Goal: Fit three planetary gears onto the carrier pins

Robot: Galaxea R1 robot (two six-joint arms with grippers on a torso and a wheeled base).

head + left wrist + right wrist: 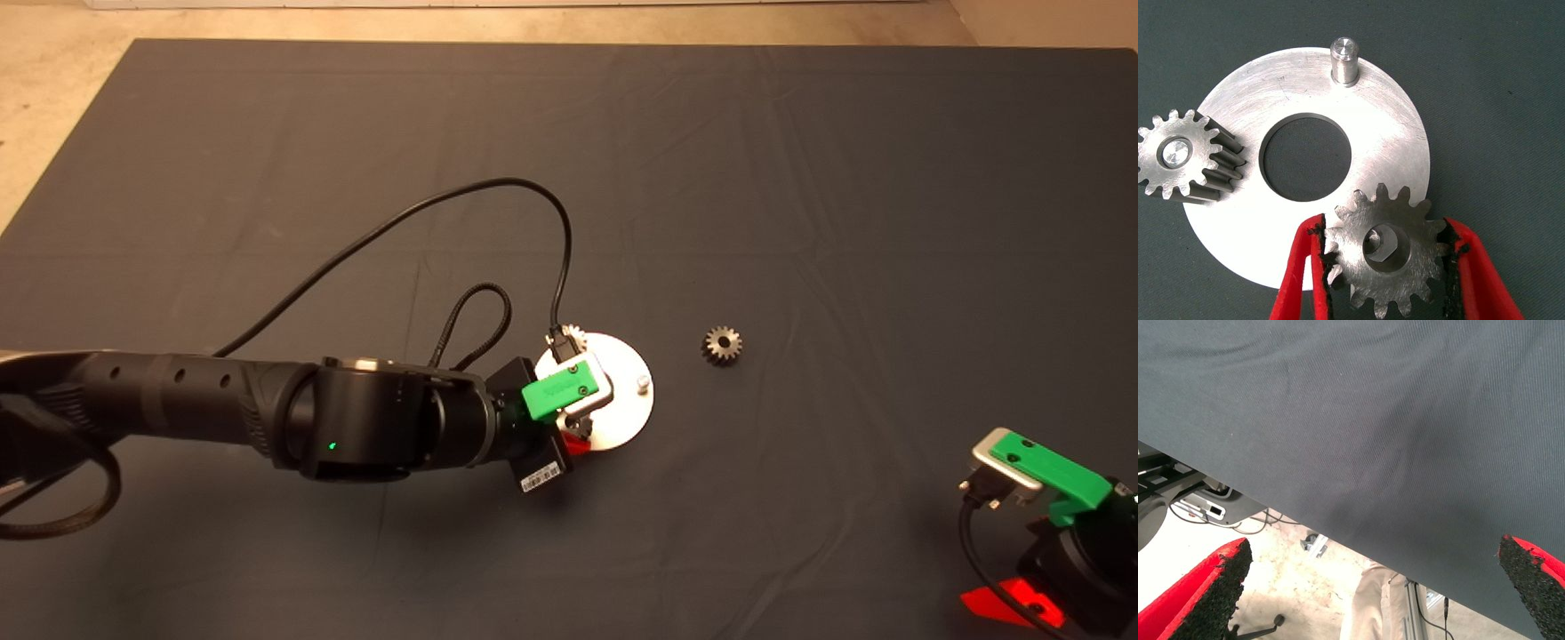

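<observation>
The silver carrier plate (627, 409) (1258, 100) lies mid-mat. My left gripper (576, 434) (1386, 257) is over its near side, shut on one planetary gear (1388, 257). A carrier pin shows through that gear's centre hole, a little off-centre. Another gear (1181, 157) (570, 335) sits on a second pin at the plate's rim. The third pin (1344, 60) (642, 384) stands bare. A third gear (723, 345) lies loose on the mat to the right of the plate. My right gripper (1000, 603) (1375, 553) is parked at the lower right, open and holding nothing.
A black cable (462, 200) loops over the mat behind the left arm. The right wrist view shows the mat's edge (1338, 543), the floor beyond it and a person's leg (1368, 607) in beige trousers.
</observation>
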